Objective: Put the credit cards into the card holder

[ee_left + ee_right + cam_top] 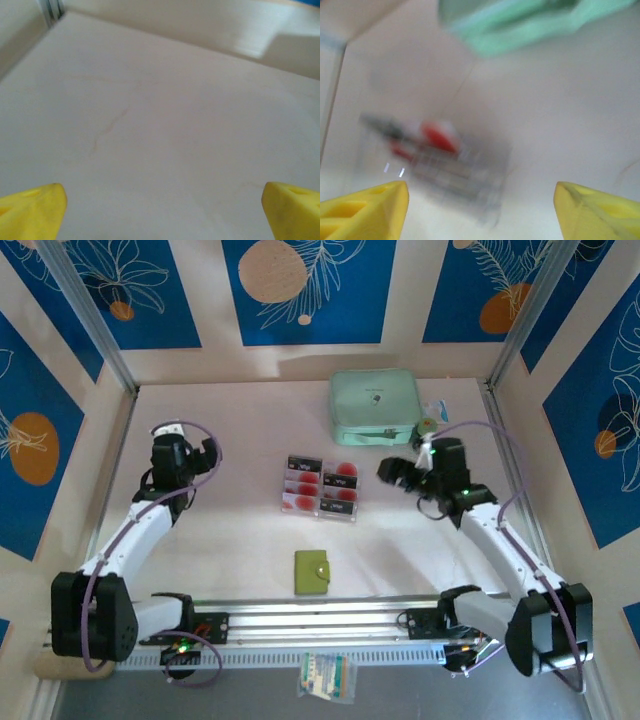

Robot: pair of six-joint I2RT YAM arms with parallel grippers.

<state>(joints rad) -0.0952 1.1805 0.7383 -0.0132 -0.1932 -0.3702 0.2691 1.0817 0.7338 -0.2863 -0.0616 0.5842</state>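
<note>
Several credit cards (pixel 305 464), with black or pale faces and red round marks, lie in a clear compartment tray (pixel 320 489) at the table's middle. The olive-green card holder (pixel 311 571) lies shut nearer the front, apart from both arms. My right gripper (pixel 392 471) hovers just right of the tray, open and empty. In the right wrist view the tray and its cards (pixel 437 137) are blurred, ahead and to the left between the yellow fingertips (pixel 365 210). My left gripper (pixel 207 453) is open over bare table at the left. Its yellow fingertips (pixel 30 212) stand wide apart.
A larger mint-green case (pixel 375 401) lies at the back right, also seen at the top of the right wrist view as the case (pixel 520 22). A small item (pixel 432 421) sits beside it. A printed packet (pixel 326 676) lies in front of the rail. Walls enclose three sides.
</note>
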